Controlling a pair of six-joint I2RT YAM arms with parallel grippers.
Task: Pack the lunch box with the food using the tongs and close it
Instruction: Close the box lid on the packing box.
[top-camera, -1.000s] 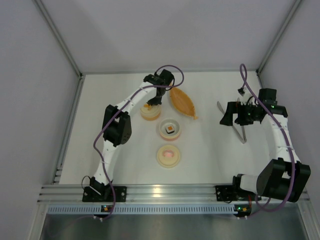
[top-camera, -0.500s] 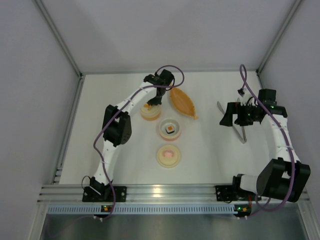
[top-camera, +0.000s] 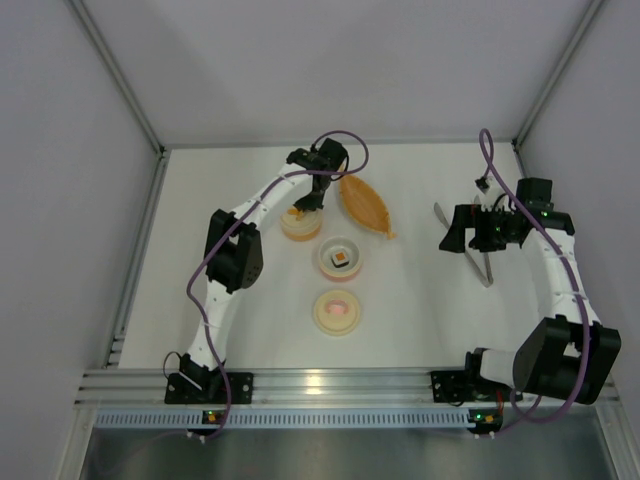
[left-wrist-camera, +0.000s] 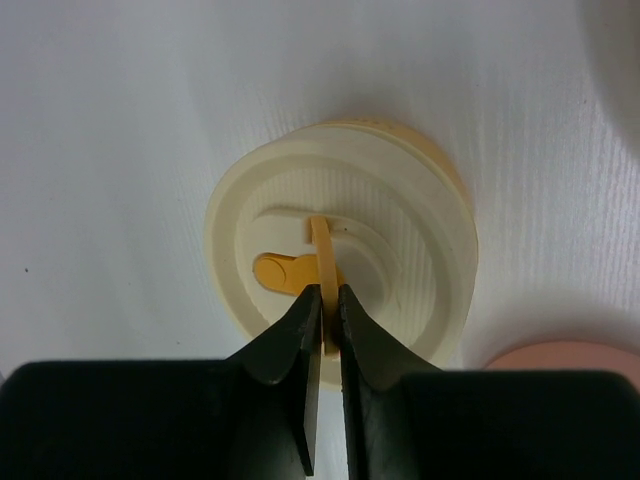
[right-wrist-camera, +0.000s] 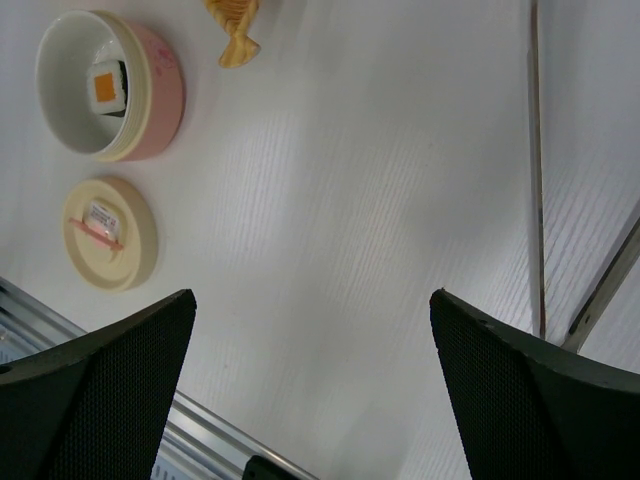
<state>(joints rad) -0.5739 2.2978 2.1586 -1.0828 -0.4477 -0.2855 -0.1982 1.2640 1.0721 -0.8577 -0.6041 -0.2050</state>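
Entry, left gripper (left-wrist-camera: 325, 295): pinched narrow on the tab (left-wrist-camera: 320, 235) of the yellow lid (left-wrist-camera: 410, 190), just behind the pink bowl (top-camera: 341, 259).

Right gripper (right-wrist-camera: 311, 300): wide, empty, near the tongs (top-camera: 483, 262), well right of that bowl. The sushi roll (right-wrist-camera: 105, 85) lies inside it.

I'd press the lid level before releasing.

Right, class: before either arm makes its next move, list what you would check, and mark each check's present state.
1. Left gripper shut on the lid tab: ok.
2. Right gripper open: ok.
3. Tongs picked up: not ok, they lie on the table.
4. Sushi roll inside the pink bowl: ok.
5. Pink bowl covered: not ok, the loose lid lies beside it.
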